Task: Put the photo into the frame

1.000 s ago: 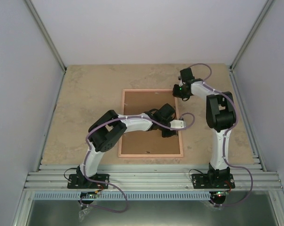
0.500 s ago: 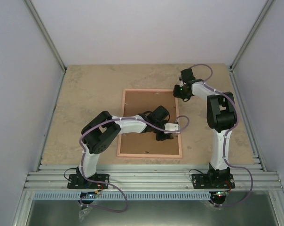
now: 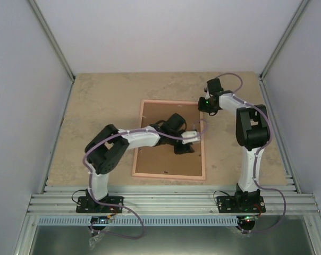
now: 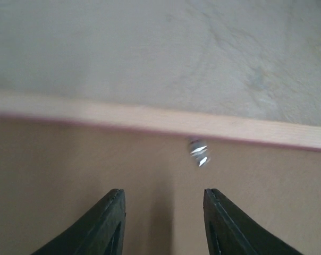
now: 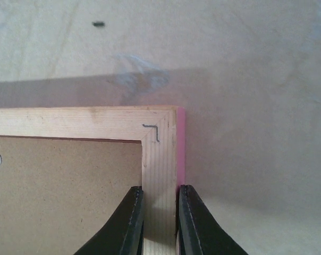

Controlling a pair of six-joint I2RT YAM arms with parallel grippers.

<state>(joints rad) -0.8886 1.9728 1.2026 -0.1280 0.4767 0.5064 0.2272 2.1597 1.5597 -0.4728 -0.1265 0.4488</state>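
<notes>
Two pincers are mine, and both are at the frame [image 3: 168, 177]. It lies face down in the middle of the surface [image 3: 96, 117], its long sides running from 6 to 12 o'clock. The bare wood of its back is up and a brown backing board [image 3: 160, 159] fills the opening.

My right pincer [image 3: 205, 104] is at the frame's 1 o'clock corner. In the right wrist view it [image 5: 160, 190] is closed narrowly on the wooden rail just below that corner, with one finger [image 5: 133, 223] on the board side and the other on the pink outer edge. A small staple [image 5: 151, 131] sits across the corner joint.

My left pincer [image 3: 184, 148] hangs low over the board, towards the frame's 3 o'clock rail. In the left wrist view its fingers stand apart [image 4: 163, 194] with nothing between them, only board [image 4: 70, 159] below. Ahead of them a metal clip [image 4: 199, 153] sits on the board right beside the rail, and the pale surface lies beyond that.
</notes>
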